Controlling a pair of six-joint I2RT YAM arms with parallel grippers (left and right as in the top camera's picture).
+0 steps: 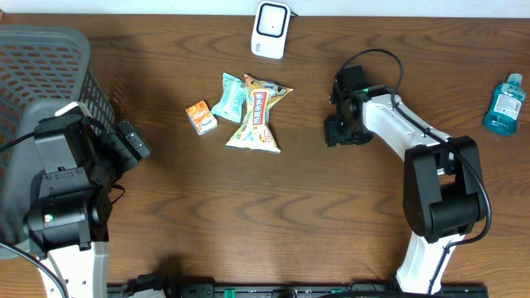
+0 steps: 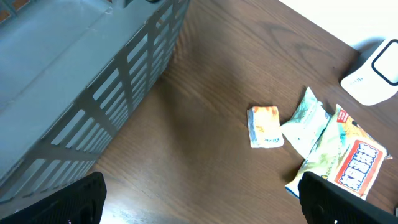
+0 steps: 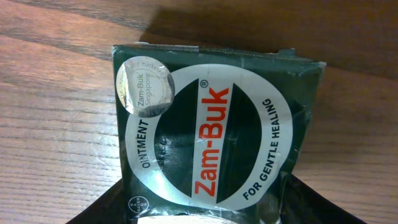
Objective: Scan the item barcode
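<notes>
Evidently the item to be scanned is the dark green Zam-Buk box (image 3: 211, 124). It fills the right wrist view, and from overhead it sits under the right arm's wrist, right of centre on the tabletop (image 1: 248, 223). The right jaws flank its near end, one dark finger at each lower corner of that frame, seemingly against the carton's sides, but I cannot tell whether they truly pinch it. Taking it by the end would leave the other faces free to turn toward the white scanner (image 1: 271, 29) at the upper middle of the overhead frame. The printed face in view carries no barcode. The left jaws stand spread wide at the lower left beside the grey basket (image 1: 50, 58), well apart from the snack packets (image 1: 252, 112), probably parked out of the way.
</notes>
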